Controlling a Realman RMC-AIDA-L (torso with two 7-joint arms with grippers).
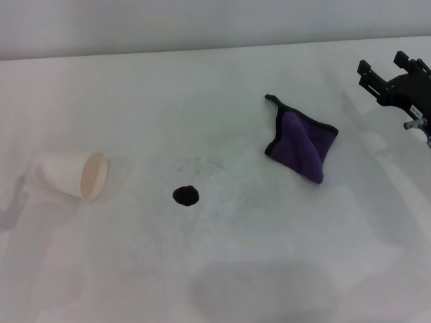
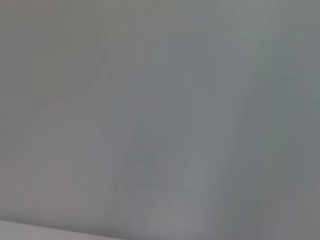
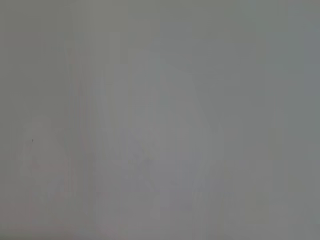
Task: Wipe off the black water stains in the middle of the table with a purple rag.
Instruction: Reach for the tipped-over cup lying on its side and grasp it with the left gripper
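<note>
In the head view a small round black stain (image 1: 185, 196) lies near the middle of the white table (image 1: 222, 269). The purple rag (image 1: 301, 142), edged in black with a thin corner loop, lies crumpled to the stain's right and a little farther back. My right gripper (image 1: 384, 64) hovers at the far right, beyond and to the right of the rag, apart from it; its fingers stand apart with nothing between them. My left gripper is out of view. Both wrist views show only plain pale surface.
A white paper cup (image 1: 75, 175) lies on its side at the left, mouth facing the stain. Faint grey speckles (image 1: 202, 163) mark the table just behind the stain. The table's back edge (image 1: 202, 48) meets a pale wall.
</note>
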